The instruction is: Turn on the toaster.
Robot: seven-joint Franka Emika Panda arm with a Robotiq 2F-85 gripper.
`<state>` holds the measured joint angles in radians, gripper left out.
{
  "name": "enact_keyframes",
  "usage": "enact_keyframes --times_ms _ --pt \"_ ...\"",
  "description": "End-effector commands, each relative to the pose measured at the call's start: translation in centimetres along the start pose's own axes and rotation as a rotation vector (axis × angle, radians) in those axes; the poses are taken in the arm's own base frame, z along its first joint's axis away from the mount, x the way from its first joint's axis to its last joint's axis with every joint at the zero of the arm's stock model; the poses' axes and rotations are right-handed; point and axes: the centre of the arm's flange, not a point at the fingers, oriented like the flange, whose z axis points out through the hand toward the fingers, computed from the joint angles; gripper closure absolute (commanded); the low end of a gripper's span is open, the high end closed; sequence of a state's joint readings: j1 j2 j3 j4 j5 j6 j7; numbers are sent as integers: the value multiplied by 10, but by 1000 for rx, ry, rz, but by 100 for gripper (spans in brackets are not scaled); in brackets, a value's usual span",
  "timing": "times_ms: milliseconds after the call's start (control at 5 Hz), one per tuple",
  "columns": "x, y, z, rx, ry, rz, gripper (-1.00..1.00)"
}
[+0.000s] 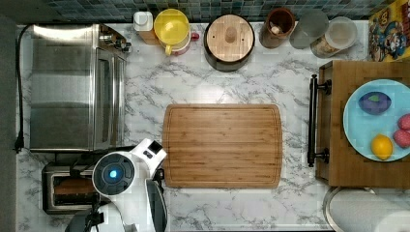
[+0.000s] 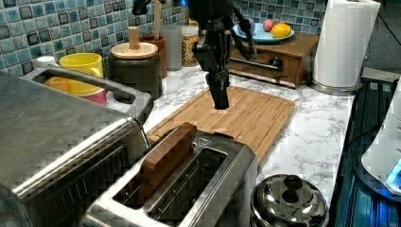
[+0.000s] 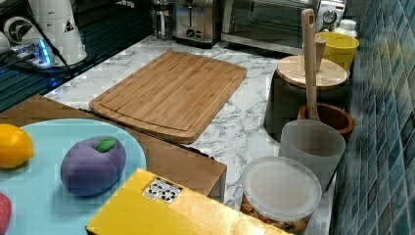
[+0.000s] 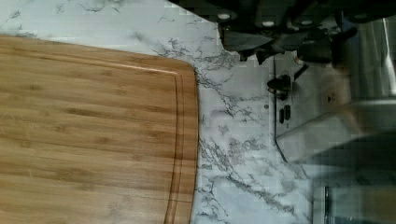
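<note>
— Where does the toaster (image 2: pixel 189 184) stand?
— Just beside the big steel toaster oven (image 2: pixel 52 142), a brushed-steel box with two long top slots, a brown slice upright in the slot nearer the oven.
— And the gripper (image 2: pixel 220 101)?
— Hanging near the toaster, above the strip of counter between it and the cutting board (image 2: pixel 236 113); fingers look nearly together, holding nothing.

You're looking at the bamboo cutting board (image 4: pixel 93 130) on the marble counter (image 4: pixel 233 154), with the toaster (image 4: pixel 322 116) just past a strip of counter. Its black knob (image 4: pixel 279 85) and buttons (image 4: pixel 284 114) face the board. Gripper (image 4: pixel 280 39) hangs over that end.
</note>
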<state>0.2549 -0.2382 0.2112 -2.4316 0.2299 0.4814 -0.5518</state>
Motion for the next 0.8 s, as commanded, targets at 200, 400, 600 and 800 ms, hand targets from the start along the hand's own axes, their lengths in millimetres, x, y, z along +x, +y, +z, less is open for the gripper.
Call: enact_keyframes --times_ms 200,400,600,800 --pt "-43 -21 17 93 -16 -165 100" --pt "-46 -28 22 118 -22 -162 100" --pt "-43 -29 23 151 -30 -128 100" --pt "-40 -32 22 158 31 -59 100"
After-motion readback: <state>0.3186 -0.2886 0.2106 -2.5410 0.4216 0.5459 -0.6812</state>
